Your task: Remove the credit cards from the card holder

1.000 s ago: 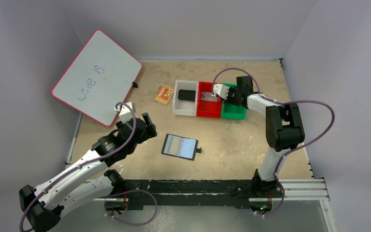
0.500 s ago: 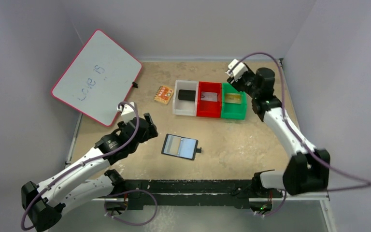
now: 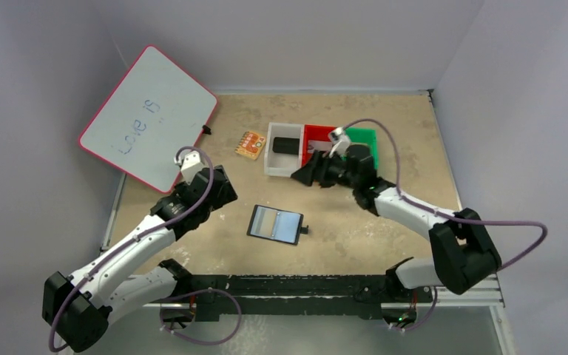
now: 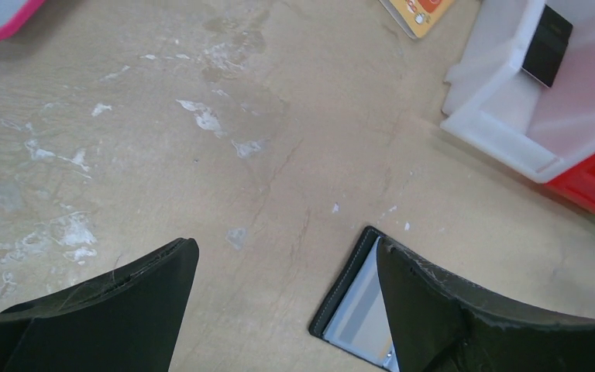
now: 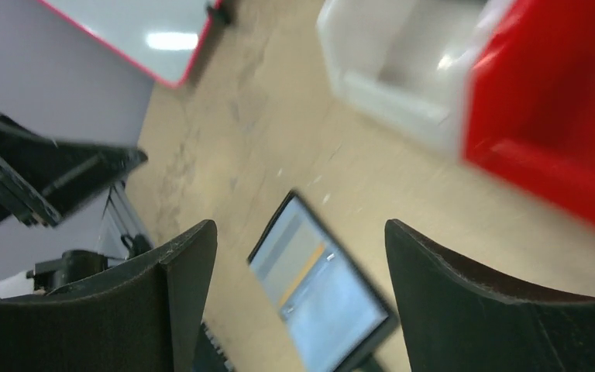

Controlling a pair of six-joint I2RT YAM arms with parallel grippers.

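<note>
Right claw (image 3: 301,176), spread, swung toward the open blue-grey card holder (image 3: 275,224); left claw (image 4: 285,246) spread.

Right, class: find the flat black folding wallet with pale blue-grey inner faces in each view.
Top external: the wallet lies open at centre.
Left wrist: wallet at bottom edge, right of centre.
Right wrist: wallet bottom centre, blurred.
Shared landmark: the white plastic bin.
</note>
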